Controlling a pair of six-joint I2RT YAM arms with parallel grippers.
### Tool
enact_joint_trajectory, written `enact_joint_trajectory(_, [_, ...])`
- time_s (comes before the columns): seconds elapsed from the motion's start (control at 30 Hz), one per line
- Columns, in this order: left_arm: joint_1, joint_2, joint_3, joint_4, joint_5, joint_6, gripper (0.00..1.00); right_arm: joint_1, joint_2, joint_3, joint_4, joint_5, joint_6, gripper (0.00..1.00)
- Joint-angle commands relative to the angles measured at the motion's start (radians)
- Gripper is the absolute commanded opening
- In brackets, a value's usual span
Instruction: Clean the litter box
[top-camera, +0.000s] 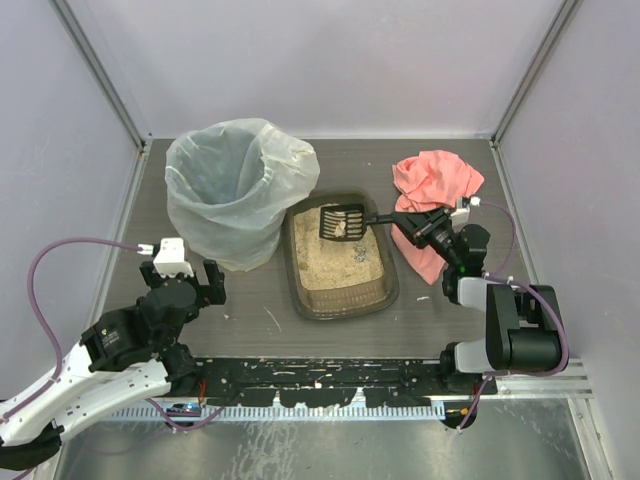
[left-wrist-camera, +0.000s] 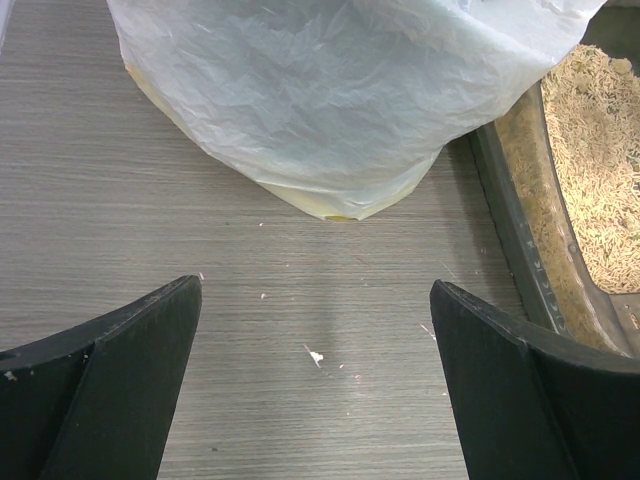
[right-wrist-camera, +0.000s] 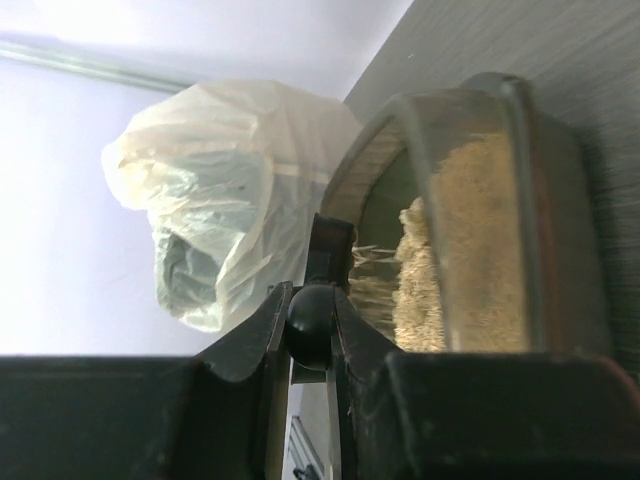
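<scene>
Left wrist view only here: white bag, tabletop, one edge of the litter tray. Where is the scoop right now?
Observer: The right gripper is shut on the handle of the scoop; the scoop's head is over the far end of the litter box.
Operator: Loaded?
Observer: A pale clump lies on the head.
Operator: Anything beyond the tray?
Observer: A crumpled pink cloth on its right, partly under the right gripper.
</scene>
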Motion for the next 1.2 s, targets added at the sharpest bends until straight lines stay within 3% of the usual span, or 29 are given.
enact_joint_trajectory(0.0, [-0.003,-0.004,-0.001,0.050,-0.016,0.007,0.99,-0.019,-0.015,0.054,0.025,-0.022,0.005,0.01])
enact_joint_trajectory(0.07, [-0.003,0.000,0.004,0.047,-0.017,0.004,0.99,-0.027,-0.021,0.037,0.046,0.010,0.031,0.01])
enact_joint_trajectory(0.17, [-0.003,0.002,0.006,0.042,-0.019,0.001,0.99,0.045,0.020,0.102,0.048,-0.080,-0.010,0.01])
enact_joint_trajectory(0.27, [-0.003,0.000,0.006,0.043,-0.015,0.003,0.99,-0.034,0.006,0.021,0.082,0.000,0.065,0.00])
enact_joint_trajectory(0.37, [-0.003,-0.005,0.002,0.049,-0.018,0.003,0.99,0.030,0.034,0.051,0.105,-0.052,0.026,0.01])
enact_joint_trajectory(0.5, [-0.003,0.008,0.006,0.048,-0.013,0.007,0.99,-0.035,0.034,-0.042,0.204,0.031,0.127,0.01])
enact_joint_trajectory(0.6, [-0.003,0.012,0.005,0.048,-0.015,0.004,0.99,0.041,0.053,0.046,0.158,-0.061,0.051,0.01])
enact_joint_trajectory(0.73, [-0.003,0.013,0.008,0.044,-0.015,0.003,0.99,-0.038,-0.006,-0.028,0.142,0.052,0.108,0.00])
enact_joint_trajectory(0.87, [-0.003,-0.003,0.000,0.050,-0.016,0.006,0.99,0.074,-0.015,0.088,0.006,-0.030,-0.034,0.00])
enact_joint_trajectory(1.0, [-0.003,-0.006,0.006,0.038,-0.017,0.000,0.98,-0.026,-0.075,0.000,-0.002,0.088,0.038,0.01])
enact_joint_trajectory(1.1, [-0.003,-0.012,-0.003,0.050,-0.017,0.007,0.99,0.040,-0.026,0.053,0.011,-0.018,-0.014,0.01])
enact_joint_trajectory(1.17, [-0.003,-0.005,-0.003,0.051,-0.012,0.011,0.99,-0.033,-0.029,-0.026,0.089,0.020,0.078,0.01])
